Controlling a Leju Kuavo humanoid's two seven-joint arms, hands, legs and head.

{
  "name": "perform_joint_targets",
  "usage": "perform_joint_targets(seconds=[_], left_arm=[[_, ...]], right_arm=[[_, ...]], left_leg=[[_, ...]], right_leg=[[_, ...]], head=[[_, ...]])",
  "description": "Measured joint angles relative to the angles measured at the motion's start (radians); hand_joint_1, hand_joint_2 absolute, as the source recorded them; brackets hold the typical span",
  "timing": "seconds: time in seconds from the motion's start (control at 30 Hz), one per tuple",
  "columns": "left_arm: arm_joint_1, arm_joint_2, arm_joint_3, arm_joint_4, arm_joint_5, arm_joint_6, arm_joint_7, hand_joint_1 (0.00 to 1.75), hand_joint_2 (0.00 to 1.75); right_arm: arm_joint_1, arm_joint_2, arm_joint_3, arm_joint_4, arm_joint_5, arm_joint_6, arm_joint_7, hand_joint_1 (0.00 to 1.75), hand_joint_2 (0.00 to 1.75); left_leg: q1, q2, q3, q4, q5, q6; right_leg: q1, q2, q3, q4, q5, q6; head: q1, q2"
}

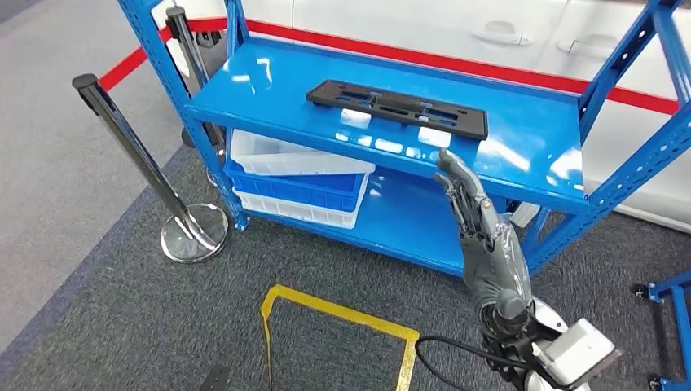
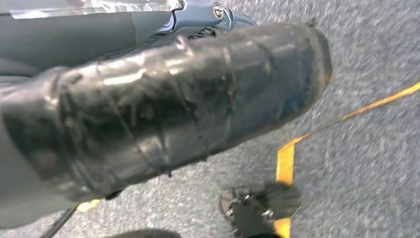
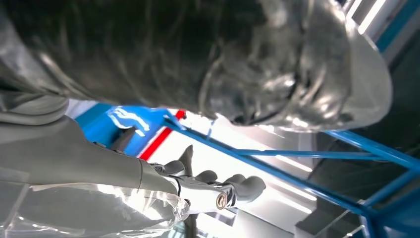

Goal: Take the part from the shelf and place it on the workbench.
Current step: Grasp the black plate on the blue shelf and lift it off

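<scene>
In the head view the right hand [image 1: 481,236] rises from the lower right on its silver arm, fingers stretched out together and pointing up toward the front lip of the blue shelf [image 1: 521,155]; it holds nothing and its fingertips [image 1: 446,163] sit just at that lip, so it reads as open and empty. From the hand, the part [image 1: 397,107], a long flat black plastic panel with slots, lies at about eleven o'clock, farther back on the top shelf board and apart from the fingers. Its long axis runs from ten o'clock to four o'clock across the board, and its right end is the end closest to the fingertips. The right hand looks the nearer one for the reach. The left hand [image 2: 148,114] appears in its wrist view low over grey carpet and yellow floor tape [image 2: 286,163]; I cannot tell how its fingers lie. Below the part, white and blue bins [image 1: 297,175] sit stacked on the lower shelf at nine o'clock from the hand.
</scene>
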Motion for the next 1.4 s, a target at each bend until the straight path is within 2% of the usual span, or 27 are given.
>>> perform_joint_targets(seconds=[0.03, 0.1, 0.13, 0.17, 0.2, 0.27, 0.33, 0.43, 0.5, 0.57, 0.63, 0.67, 0.7, 0.77, 0.8, 0.83, 0.9, 1.0, 1.07, 1.13, 1.17, 1.2, 1.23, 1.27, 1.3, 1.37, 1.4], left_arm=[[-0.002, 0.000, 0.000, 0.000, 0.000, 0.000, 0.000, 0.00, 0.00], [-0.006, 0.000, 0.000, 0.000, -0.001, 0.000, 0.000, 0.00, 0.00], [-0.006, 0.000, 0.000, 0.000, -0.002, 0.000, 0.000, 0.00, 0.00], [-0.004, 0.000, 0.000, 0.000, -0.003, -0.001, 0.000, 0.00, 0.00], [-0.003, -0.001, -0.001, 0.000, -0.004, -0.001, 0.000, 0.00, 0.00], [-0.001, -0.003, -0.001, 0.000, -0.005, -0.001, 0.001, 0.00, 0.00], [-0.004, -0.004, -0.002, 0.000, -0.006, -0.001, 0.001, 0.00, 0.00], [-0.006, -0.003, -0.002, 0.000, -0.006, -0.001, 0.001, 0.00, 0.00], [-0.007, -0.003, -0.003, 0.000, -0.006, -0.001, 0.001, 0.00, 0.00], [-0.009, -0.004, -0.005, 0.000, -0.006, -0.001, 0.001, 0.00, 0.00], [-0.010, -0.005, -0.007, 0.000, -0.006, -0.001, 0.001, 0.00, 0.00], [-0.009, -0.005, -0.007, 0.000, -0.006, -0.001, 0.002, 0.00, 0.00], [-0.007, -0.005, -0.008, 0.000, -0.006, -0.001, 0.002, 0.00, 0.00], [-0.007, -0.005, -0.008, 0.000, -0.006, -0.001, 0.003, 0.00, 0.00], [-0.008, -0.005, -0.009, 0.000, -0.006, -0.001, 0.003, 0.00, 0.00], [-0.009, -0.005, -0.011, 0.000, -0.006, -0.001, 0.003, 0.00, 0.00], [-0.009, -0.005, -0.014, 0.000, -0.006, -0.001, 0.004, 0.00, 0.00], [-0.007, -0.006, -0.017, 0.000, -0.005, -0.002, 0.005, 0.00, 0.00], [-0.013, -0.006, -0.019, 0.000, -0.005, -0.003, 0.006, 0.00, 0.00], [-0.017, -0.006, -0.020, 0.000, -0.004, -0.003, 0.006, 0.00, 0.00], [-0.016, -0.006, -0.021, 0.000, -0.004, -0.003, 0.006, 0.00, 0.00], [-0.015, -0.006, -0.021, 0.000, -0.003, -0.003, 0.006, 0.00, 0.00], [-0.014, -0.007, -0.021, 0.000, -0.003, -0.003, 0.006, 0.00, 0.00], [-0.013, -0.007, -0.022, 0.000, -0.003, -0.004, 0.006, 0.00, 0.00], [-0.013, -0.008, -0.022, 0.000, -0.003, -0.004, 0.006, 0.00, 0.00], [-0.016, -0.008, -0.022, 0.000, -0.002, -0.004, 0.006, 0.00, 0.00], [-0.017, -0.008, -0.022, 0.000, -0.001, -0.005, 0.006, 0.00, 0.00]], right_arm=[[-0.001, 0.000, 0.000, 0.001, -0.002, 0.000, 0.000, 0.00, 0.00], [0.000, -0.001, 0.000, 0.002, -0.005, 0.000, 0.001, 0.00, 0.00], [0.002, -0.001, 0.000, 0.002, -0.006, 0.000, 0.001, 0.00, 0.00], [0.003, -0.001, 0.000, 0.003, -0.006, 0.000, 0.002, 0.00, 0.00], [0.003, -0.001, 0.000, 0.004, -0.006, 0.000, 0.002, 0.00, 0.00], [0.003, -0.001, 0.000, 0.005, -0.006, 0.000, 0.003, 0.00, 0.00], [0.003, -0.001, 0.000, 0.007, -0.007, 0.000, 0.004, 0.00, 0.00], [0.005, -0.001, 0.000, 0.008, -0.008, 0.000, 0.004, 0.00, 0.00], [0.005, -0.001, -0.001, 0.008, -0.008, 0.000, 0.004, 0.00, 0.00], [0.004, -0.001, -0.001, 0.008, -0.009, 0.000, 0.004, 0.00, 0.00], [0.003, -0.001, 0.000, 0.009, -0.010, 0.001, 0.004, 0.00, 0.00], [0.004, -0.001, 0.000, 0.009, -0.010, 0.001, 0.004, 0.00, 0.00], [0.004, -0.001, 0.000, 0.010, -0.011, 0.001, 0.004, 0.00, 0.00], [0.004, -0.001, 0.000, 0.010, -0.011, 0.001, 0.005, 0.00, 0.00], [0.003, -0.001, 0.000, 0.011, -0.011, 0.001, 0.005, 0.00, 0.00], [0.003, -0.001, 0.000, 0.011, -0.011, 0.001, 0.005, 0.00, 0.00], [0.004, -0.001, 0.000, 0.013, -0.012, 0.001, 0.006, 0.00, 0.00], [0.001, -0.002, -0.001, 0.016, -0.013, 0.001, 0.006, 0.00, 0.00], [-0.002, -0.002, -0.002, 0.019, -0.014, 0.001, 0.006, 0.00, 0.00], [-0.002, -0.002, -0.002, 0.023, -0.016, 0.002, 0.006, 0.00, 0.00], [-0.001, -0.002, -0.002, 0.026, -0.017, 0.003, 0.006, 0.00, 0.00], [-0.001, -0.002, -0.002, 0.028, -0.018, 0.004, 0.006, 0.00, 0.00], [-0.001, -0.003, -0.002, 0.030, -0.018, 0.005, 0.006, 0.00, 0.00], [-0.001, -0.003, -0.002, 0.032, -0.019, 0.006, 0.006, 0.00, 0.00], [-0.001, -0.003, -0.002, 0.033, -0.019, 0.006, 0.006, 0.00, 0.00], [-0.001, -0.003, -0.002, 0.036, -0.020, 0.007, 0.006, 0.00, 0.00], [0.000, -0.003, -0.002, 0.037, -0.020, 0.007, 0.006, 0.00, 0.00]], left_leg=[[0.002, 0.000, 0.010, -0.005, -0.003, 0.003], [0.001, -0.001, 0.021, -0.005, -0.013, 0.008], [0.001, -0.002, 0.027, -0.004, -0.020, 0.008], [0.001, -0.003, 0.035, -0.003, -0.028, 0.007], [0.003, -0.004, 0.044, 0.000, -0.037, 0.005], [0.005, -0.006, 0.063, 0.006, -0.058, -0.003], [0.005, -0.008, 0.066, 0.016, -0.075, -0.016], [0.002, -0.008, 0.066, 0.023, -0.089, -0.033], [0.003, -0.006, 0.060, 0.053, -0.101, -0.042], [0.008, -0.002, 0.006, 0.152, -0.132, -0.053], [0.013, -0.001, -0.074, 0.264, -0.166, -0.061], [0.014, -0.001, -0.100, 0.285, -0.162, -0.061], [0.013, -0.001, -0.109, 0.272, -0.136, -0.059], [0.011, -0.001, -0.082, 0.161, -0.044, -0.047], [0.007, -0.001, -0.067, 0.111, -0.016, -0.039], [0.001, -0.001, -0.055, 0.069, -0.005, -0.030], [-0.008, -0.001, -0.046, 0.038, -0.009, -0.017], [-0.002, -0.001, -0.009, 0.006, -0.005, -0.006], [0.001, -0.002, 0.010, 0.000, -0.011, 0.001], [-0.001, -0.003, 0.020, 0.000, -0.021, 0.006], [-0.001, -0.003, 0.026, 0.001, -0.027, 0.006], [-0.001, -0.003, 0.034, 0.003, -0.035, 0.005], [0.000, -0.004, 0.044, 0.005, -0.043, 0.003], [0.001, -0.004, 0.053, 0.008, -0.053, 0.000], [0.002, -0.005, 0.062, 0.013, -0.063, -0.005], [0.001, -0.006, 0.063, 0.020, -0.080, -0.018], [0.000, -0.006, 0.062, 0.025, -0.084, -0.025]], right_leg=[[-0.002, 0.000, -0.026, 0.048, -0.016, 0.003], [-0.004, 0.000, -0.103, 0.162, -0.058, 0.010], [-0.005, 0.000, -0.138, 0.200, -0.069, 0.014], [-0.006, 0.000, -0.159, 0.207, -0.063, 0.016], [-0.007, 0.000, -0.163, 0.182, -0.035, 0.019], [-0.010, 0.000, -0.137, 0.068, 0.058, 0.022], [-0.008, 0.001, -0.120, -0.013, 0.098, 0.012], [-0.007, 0.002, -0.115, -0.025, 0.094, -0.016], [-0.011, 0.002, -0.099, -0.029, 0.087, -0.027], [-0.012, 0.000, -0.083, -0.033, 0.077, -0.033], [-0.010, -0.001, -0.072, -0.033, 0.066, -0.035], [-0.009, 0.000, -0.065, -0.033, 0.059, -0.035], [-0.007, 0.001, -0.055, -0.033, 0.051, -0.035], [-0.005, 0.002, -0.033, -0.035, 0.035, -0.033], [-0.005, 0.002, -0.023, -0.038, 0.030, -0.031], [-0.006, 0.002, -0.018, -0.041, 0.026, -0.027], [-0.007, 0.002, -0.008, -0.046, 0.023, -0.016], [-0.003, 0.001, -0.005, -0.015, 0.013, -0.003], [-0.005, 0.001, -0.051, 0.070, -0.020, 0.002], [-0.005, 0.000, -0.125, 0.174, -0.058, 0.007], [-0.005, 0.000, -0.152, 0.200, -0.062, 0.009], [-0.005, 0.000, -0.165, 0.195, -0.048, 0.010], [-0.006, 0.000, -0.162, 0.159, -0.014, 0.011], [-0.007, 0.000, -0.149, 0.101, 0.034, 0.010], [-0.006, 0.000, -0.136, 0.048, 0.067, 0.009], [-0.003, 0.000, -0.121, -0.014, 0.096, -0.002], [-0.001, 0.000, -0.121, -0.017, 0.090, -0.009]], head=[[0.001, 0.000], [0.004, 0.000], [0.004, 0.000], [0.004, 0.000], [0.004, 0.000], [0.005, 0.000], [0.006, 0.000], [0.005, 0.000], [0.004, 0.000], [0.001, 0.000], [-0.001, 0.000], [-0.001, 0.000], [-0.001, 0.000], [-0.001, 0.000], [0.001, 0.000], [0.000, 0.000], [-0.002, 0.000], [-0.004, 0.000], [-0.002, 0.000], [-0.001, 0.000], [-0.001, 0.000], [-0.001, 0.000], [-0.001, 0.000], [-0.001, 0.000], [0.000, 0.000], [0.001, 0.000], [0.002, 0.000]])
